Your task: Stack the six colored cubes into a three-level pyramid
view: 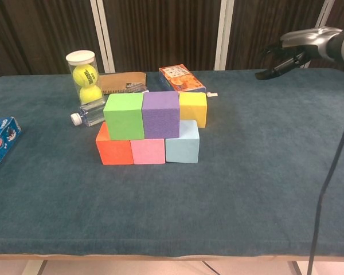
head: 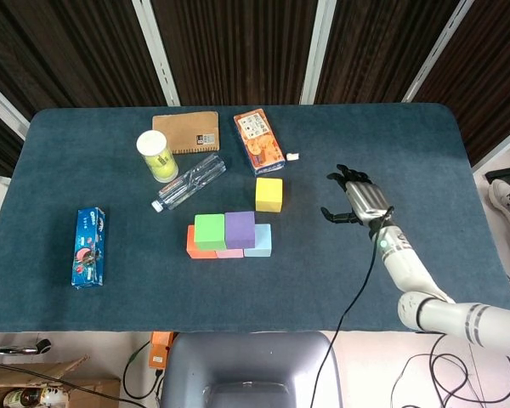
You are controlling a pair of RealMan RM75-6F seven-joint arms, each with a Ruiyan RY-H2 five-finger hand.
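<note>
An orange cube, a pink cube and a light blue cube form a row on the table. On them sit a green cube and a purple cube, also seen from above as the green cube and purple cube. A yellow cube stands alone just behind the row. My right hand hovers well to the right of the cubes, fingers spread, holding nothing; in the chest view the right hand is at the upper right. My left hand is out of sight.
A tennis-ball tube, a plastic bottle, a brown notebook and an orange box lie behind the cubes. A blue snack pack lies at the left. A cable hangs from the right arm.
</note>
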